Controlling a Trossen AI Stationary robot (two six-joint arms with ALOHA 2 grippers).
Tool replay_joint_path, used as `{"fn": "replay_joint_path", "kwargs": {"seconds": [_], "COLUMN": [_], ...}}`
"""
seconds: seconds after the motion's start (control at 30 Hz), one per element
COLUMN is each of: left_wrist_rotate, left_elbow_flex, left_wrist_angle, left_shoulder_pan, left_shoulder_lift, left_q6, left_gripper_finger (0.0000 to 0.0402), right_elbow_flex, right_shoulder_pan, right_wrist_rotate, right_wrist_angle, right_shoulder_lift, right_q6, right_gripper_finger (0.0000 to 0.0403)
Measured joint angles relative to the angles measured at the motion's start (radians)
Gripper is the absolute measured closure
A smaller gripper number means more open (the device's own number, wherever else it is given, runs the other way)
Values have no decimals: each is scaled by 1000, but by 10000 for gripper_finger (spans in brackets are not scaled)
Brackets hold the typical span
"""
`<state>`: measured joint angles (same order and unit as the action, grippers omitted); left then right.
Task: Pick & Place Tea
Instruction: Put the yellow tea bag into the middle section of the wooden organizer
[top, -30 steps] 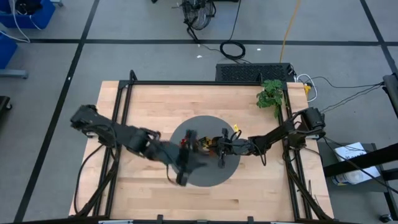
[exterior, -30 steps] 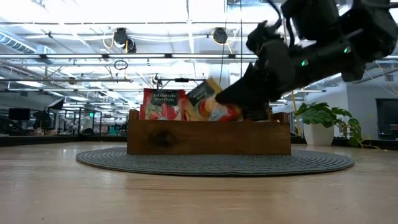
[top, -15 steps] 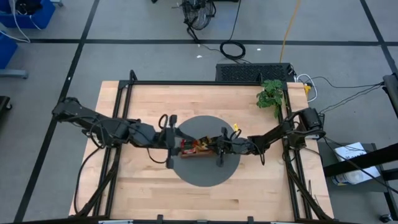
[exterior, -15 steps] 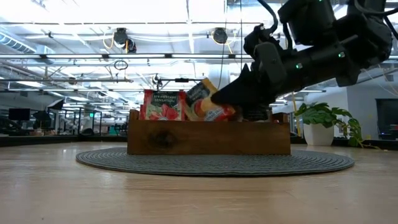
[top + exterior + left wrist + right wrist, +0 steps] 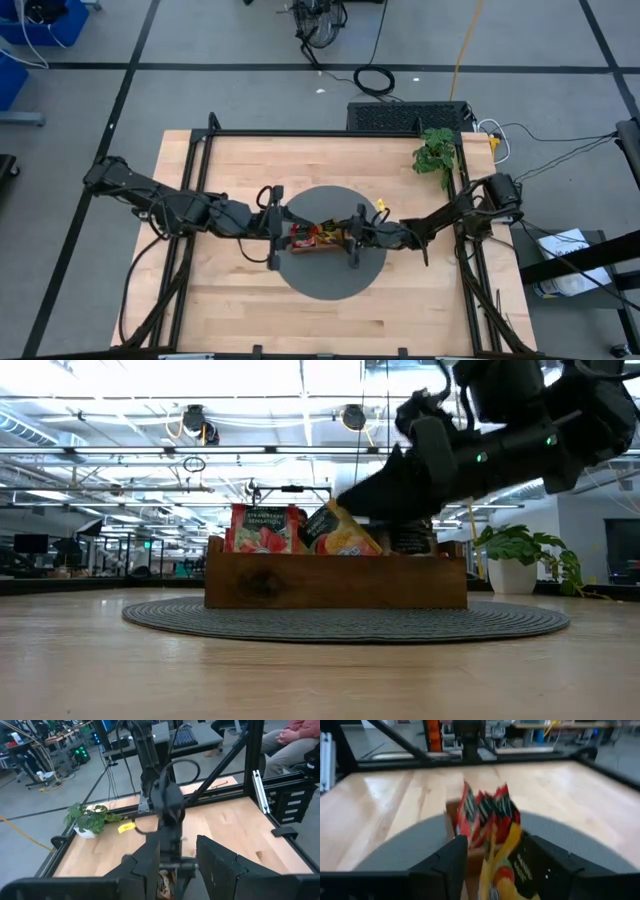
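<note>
The left gripper (image 5: 272, 225) is hovering at the 9 o'clock edge of the round grey mat (image 5: 330, 278), just beside the left end of the wooden tray (image 5: 312, 248). Its fingers (image 5: 146, 865) are standing a narrow way apart with nothing between them. The tray is sitting at the middle of the mat, and the tea is standing in it on edge. Red packets (image 5: 262, 528) are filling the tray's 9 o'clock end, and an orange-yellow packet (image 5: 345, 538) is leaning tilted next to them toward the middle. Dark-printed packets (image 5: 408, 541) are showing low toward the 3 o'clock end. The right gripper (image 5: 352, 240) is reaching in from 3 o'clock and hanging just above the orange-yellow packet. In the right wrist view its two fingers (image 5: 454, 857) are spread wide on either side of that packet, and they are not pressing on it. A potted plant (image 5: 435, 152) is standing near the wooden table's (image 5: 250, 310) 1 o'clock corner, well apart from the mat. Beyond the table, a seated person (image 5: 295, 735) is showing in the left wrist view.
</note>
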<state>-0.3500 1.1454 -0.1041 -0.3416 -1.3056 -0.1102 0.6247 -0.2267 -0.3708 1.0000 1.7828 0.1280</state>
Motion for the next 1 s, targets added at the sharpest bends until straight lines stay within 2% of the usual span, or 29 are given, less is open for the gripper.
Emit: {"fn": "replay_joint_path", "kwargs": {"seconds": [0.23,0.3,0.37,0.47,0.53,0.7,0.83,0.9,1.0], "left_wrist_rotate": [0,0,0,-1,-1,-18,-18,-18,-18], "left_elbow_flex": [0,0,1,1,1,1,1,1,1], "left_wrist_angle": [-39,-44,-43,-43,-43,-52,-53,-57,-62], "left_shoulder_pan": [0,0,0,0,0,2,2,2,2], "left_shoulder_lift": [0,0,0,0,0,-2,-2,-2,-2], "left_q6": [0,0,-2,-10,-15,-19,-18,-14,-10], "left_gripper_finger": [268,268,268,268,268,268,268,268,268], "right_elbow_flex": [4,13,61,155,207,318,331,332,332], "right_shoulder_pan": [-35,-39,-32,-22,-37,-23,15,18,21], "right_wrist_rotate": [-122,-67,30,143,155,128,181,139,5], "right_wrist_angle": [-71,-164,-344,-602,-679,-891,-898,-886,-894], "right_shoulder_lift": [-115,-160,-191,-196,-179,-123,-58,-42,-32], "right_q6": [-150,-160,-111,-77,-128,-166,-150,-150,-151], "right_gripper_finger": [217,230,258,334,383,401,402,402,403]}}
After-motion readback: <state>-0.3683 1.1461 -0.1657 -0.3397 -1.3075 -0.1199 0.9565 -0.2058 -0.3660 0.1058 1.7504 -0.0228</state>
